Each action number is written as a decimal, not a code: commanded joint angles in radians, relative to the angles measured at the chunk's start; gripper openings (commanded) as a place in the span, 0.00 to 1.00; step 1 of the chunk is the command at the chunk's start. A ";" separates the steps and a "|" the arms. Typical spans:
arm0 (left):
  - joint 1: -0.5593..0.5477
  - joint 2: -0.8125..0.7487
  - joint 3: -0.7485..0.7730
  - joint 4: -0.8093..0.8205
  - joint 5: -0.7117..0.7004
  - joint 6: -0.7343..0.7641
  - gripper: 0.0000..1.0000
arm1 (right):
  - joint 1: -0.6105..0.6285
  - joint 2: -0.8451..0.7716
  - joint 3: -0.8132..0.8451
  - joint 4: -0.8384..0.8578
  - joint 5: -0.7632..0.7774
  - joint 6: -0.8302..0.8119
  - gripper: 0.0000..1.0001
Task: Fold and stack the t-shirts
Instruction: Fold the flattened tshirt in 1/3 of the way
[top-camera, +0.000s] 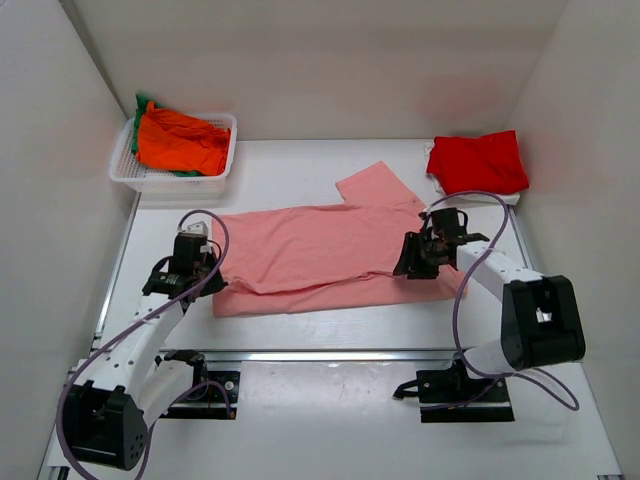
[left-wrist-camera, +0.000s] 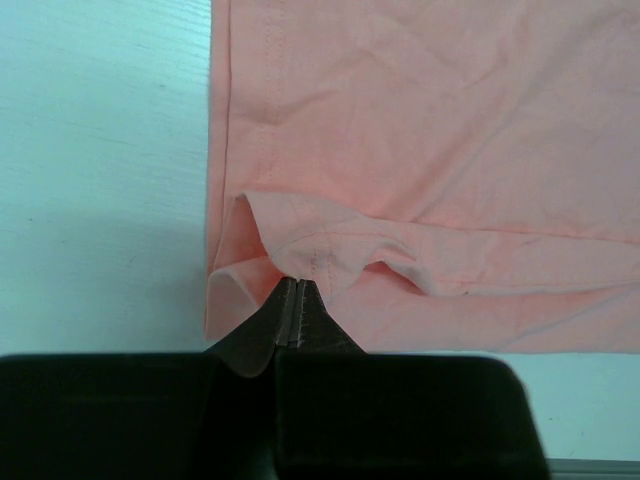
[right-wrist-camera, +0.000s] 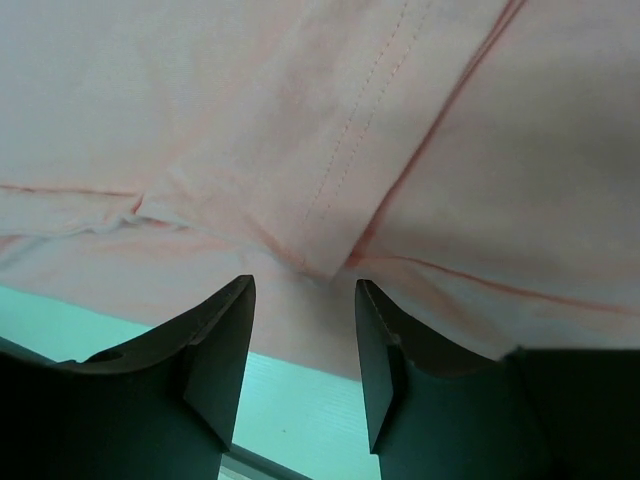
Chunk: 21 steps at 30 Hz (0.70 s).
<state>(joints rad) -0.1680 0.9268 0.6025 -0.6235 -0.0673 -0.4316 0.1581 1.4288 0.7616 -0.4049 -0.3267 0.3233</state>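
The salmon-pink t-shirt (top-camera: 320, 255) lies spread across the middle of the table, one sleeve pointing to the far right. My left gripper (top-camera: 210, 272) is at its left hem, shut on a pinch of the pink fabric (left-wrist-camera: 320, 255), which puckers at the fingertips. My right gripper (top-camera: 415, 262) is open at the shirt's right side; in the right wrist view its fingers (right-wrist-camera: 225, 330) straddle a folded seam of the pink shirt (right-wrist-camera: 340, 230) without gripping it. A red t-shirt (top-camera: 478, 162) lies folded at the far right. Orange (top-camera: 180, 140) and green (top-camera: 141, 104) shirts sit in the basket.
A white latticed basket (top-camera: 222, 128) stands at the far left corner. White walls close in the table on the left, back and right. A metal rail runs along the near edge by the arm bases.
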 joint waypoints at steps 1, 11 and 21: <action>0.002 -0.066 0.008 -0.018 -0.012 -0.022 0.00 | 0.021 0.041 0.031 0.048 0.009 0.034 0.41; 0.012 -0.144 0.026 -0.067 -0.026 -0.032 0.00 | 0.003 0.065 0.001 0.126 -0.023 0.048 0.12; 0.013 -0.200 0.085 -0.171 -0.045 -0.044 0.00 | 0.000 -0.138 0.005 0.042 -0.020 0.052 0.00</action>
<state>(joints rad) -0.1593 0.7795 0.6346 -0.7486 -0.0914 -0.4614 0.1551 1.4090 0.7609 -0.3511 -0.3492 0.3706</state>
